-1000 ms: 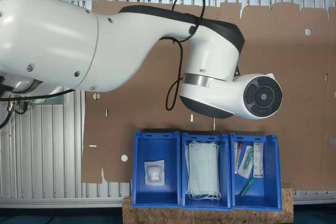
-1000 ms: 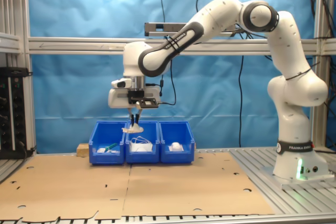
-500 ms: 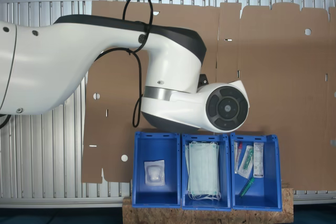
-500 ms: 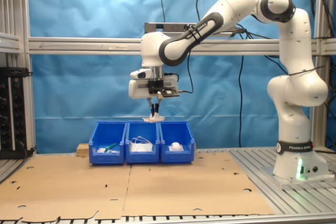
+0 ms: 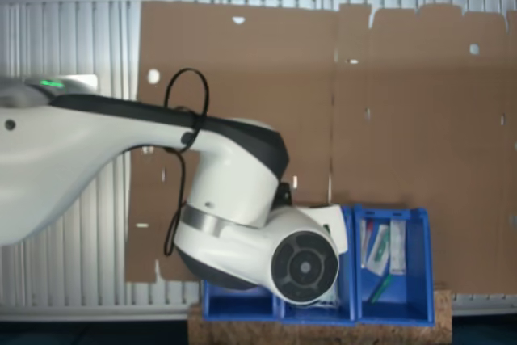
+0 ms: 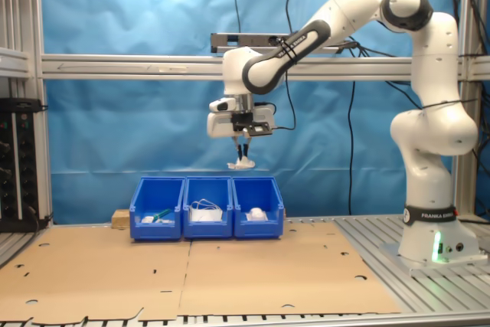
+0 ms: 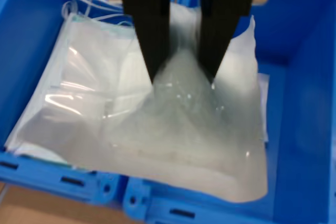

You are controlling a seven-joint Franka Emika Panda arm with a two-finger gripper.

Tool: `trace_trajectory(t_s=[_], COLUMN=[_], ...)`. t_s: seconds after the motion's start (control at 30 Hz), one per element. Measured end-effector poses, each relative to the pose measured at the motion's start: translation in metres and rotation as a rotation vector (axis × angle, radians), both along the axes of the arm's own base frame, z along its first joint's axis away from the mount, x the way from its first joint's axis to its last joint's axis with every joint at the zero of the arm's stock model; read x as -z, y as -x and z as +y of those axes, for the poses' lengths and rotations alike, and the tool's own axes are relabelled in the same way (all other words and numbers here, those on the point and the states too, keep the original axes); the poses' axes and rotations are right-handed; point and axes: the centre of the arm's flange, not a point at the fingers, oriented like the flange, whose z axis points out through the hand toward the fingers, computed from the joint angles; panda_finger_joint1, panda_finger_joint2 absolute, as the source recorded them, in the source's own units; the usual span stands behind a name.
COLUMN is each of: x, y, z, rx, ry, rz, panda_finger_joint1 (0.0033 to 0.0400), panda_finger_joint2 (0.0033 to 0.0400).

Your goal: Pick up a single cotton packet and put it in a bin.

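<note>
In the second exterior view my gripper (image 6: 242, 155) hangs well above the row of three blue crates, shut on a small clear-white cotton packet (image 6: 241, 165) that dangles from it. It is roughly above the wall between the middle crate and the bin (image 6: 259, 198) at the second exterior view's right, where another white packet (image 6: 256, 213) lies. In the wrist view the black fingers (image 7: 152, 35) pinch the top of the cotton packet (image 7: 184, 145), and my gripper (image 7: 184, 74) is over blue crate walls.
The middle crate (image 6: 207, 198) holds pale green masks (image 7: 73, 22). The crate with syringe packets (image 5: 392, 260) stands at the first exterior view's right. My arm (image 5: 234, 216) covers the other two crates there. Brown cardboard (image 6: 191, 273) covers the table.
The arm has carried the packet upward and toward the second exterior view's right, from over the cardboard in front of the crates. In the first exterior view the arm swung down over the crates.
</note>
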Motion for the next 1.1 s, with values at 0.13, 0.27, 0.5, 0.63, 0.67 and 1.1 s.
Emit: trace_trajectory(t_s=[0.13, 0.27, 0.5, 0.63, 0.67, 1.1], x=[0.002, 0.004, 0.008, 0.010, 0.010, 0.013], y=[0.014, 0.026, 0.040, 0.043, 0.044, 0.043], z=[-0.028, -0.053, -0.080, -0.086, -0.087, -0.088], rx=[0.051, 0.094, 0.139, 0.147, 0.148, 0.145], ry=[0.009, 0.023, 0.046, 0.055, 0.057, 0.068], rz=[0.007, 0.009, 0.016, 0.019, 0.019, 0.018], panda_finger_joint1=[0.0036, 0.0036, 0.0036, 0.0036, 0.0036, 0.0036], panda_finger_joint2=[0.0036, 0.0036, 0.0036, 0.0036, 0.0036, 0.0036])
